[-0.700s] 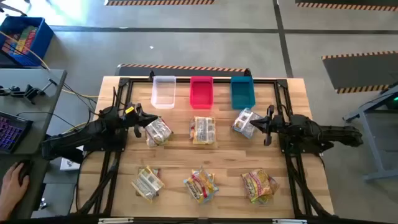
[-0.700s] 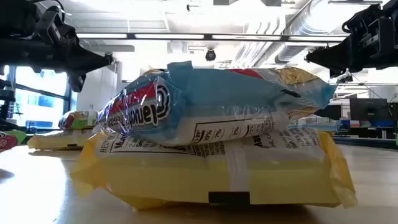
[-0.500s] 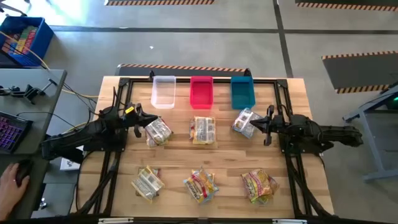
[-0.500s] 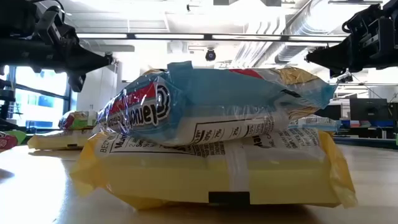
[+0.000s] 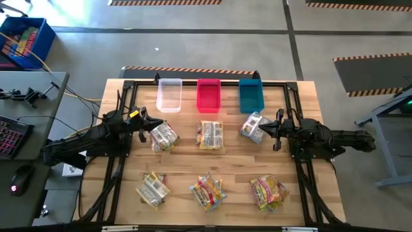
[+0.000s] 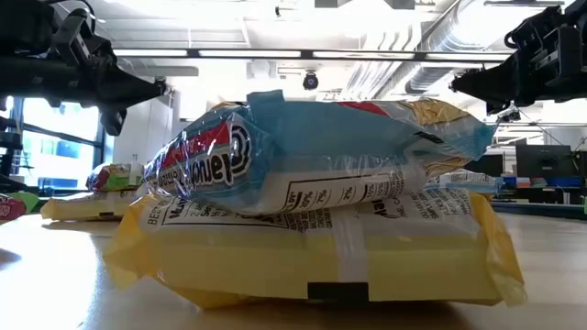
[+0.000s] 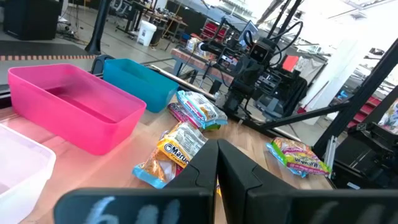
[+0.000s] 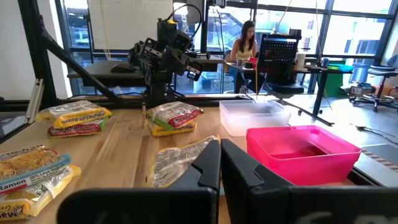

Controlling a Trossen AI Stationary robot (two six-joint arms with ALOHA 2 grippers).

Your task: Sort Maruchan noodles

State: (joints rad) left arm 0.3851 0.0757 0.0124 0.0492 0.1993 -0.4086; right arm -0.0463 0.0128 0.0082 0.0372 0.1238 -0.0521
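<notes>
— While both arms hang over the table like that, nothing is being sorted yet, is it?

— No. The left gripper is pinched shut on nothing, poised just beside the silvery ramen pile below the clear bin. The right gripper is the same, fingers together and empty, right next to the blue-and-silver packets under the teal bin.

— And the rest of the noodles?

— Six heaps in two rows on the wooden table. The yellow pile sits below the pink bin; nearer the front edge lie a silvery heap, an orange-yellow one and a reddish-pink one with green. All three bins look empty to me.

— So how should it start?

— I'd say spread the fingers first, then come down over the top packet only. Those piles are stacked loosely and the wrappers are crinkly and slick, so a pinch across a short edge or the seam should lift one cleanly without dragging its neighbour along.

— Which bin for which colour?

— Can't tell from here. Whatever the rule, carry each packet well over the rim before letting go, so it doesn't catch on the wall.
</notes>
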